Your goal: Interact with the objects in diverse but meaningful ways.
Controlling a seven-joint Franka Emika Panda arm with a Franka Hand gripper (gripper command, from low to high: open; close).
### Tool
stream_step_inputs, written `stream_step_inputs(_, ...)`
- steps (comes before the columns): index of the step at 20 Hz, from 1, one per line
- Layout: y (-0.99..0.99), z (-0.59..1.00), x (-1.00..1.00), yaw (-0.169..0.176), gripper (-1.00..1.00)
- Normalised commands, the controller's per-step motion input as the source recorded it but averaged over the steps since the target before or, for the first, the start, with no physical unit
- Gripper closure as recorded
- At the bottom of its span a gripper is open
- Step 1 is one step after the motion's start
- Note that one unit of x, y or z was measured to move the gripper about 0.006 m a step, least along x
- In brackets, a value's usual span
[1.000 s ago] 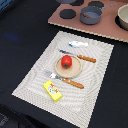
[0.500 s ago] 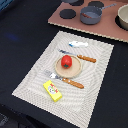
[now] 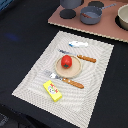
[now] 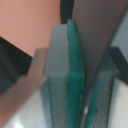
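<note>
**A place setting waiting, the arm out of sight**

Starting at the exterior view's left, we see the yellow block (image 3: 53,91) with red marks lying on the near corner of the striped placemat (image 3: 35,75), just off the plate. It reads to us as a packet set beside a meal.

Moving right, the tan plate (image 3: 73,73) sits mid-mat with the red tomato (image 3: 66,62) on it, like served food. Two brown-handled utensils flank the plate: one (image 3: 72,82) on the near side, touching or nearly touching the rim, and one (image 3: 86,58) on the far side. Beyond them a small pale item (image 3: 78,44) lies on the mat; we cannot tell what it is.

Further right and back, a pinkish board (image 3: 107,31) holds a dark grey pot (image 3: 90,15), with dark round pieces near it, as if on a toy stove.

The gripper does not show in the exterior view. The wrist view gives only blurred grey and green slabs close to the lens, so we cannot tell whether the claw is open or closed. We judge no item is being handled yet.
</note>
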Motion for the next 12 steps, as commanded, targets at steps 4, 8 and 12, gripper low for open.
stream_step_inputs(4, 0.3, -0.23, 0.0, 0.029, 1.0)
stream_step_inputs(8, 0.3, -0.21, -0.02, 0.035, 1.0)
stream_step_inputs(12, 0.26, -0.2, -0.02, 0.037, 1.0)
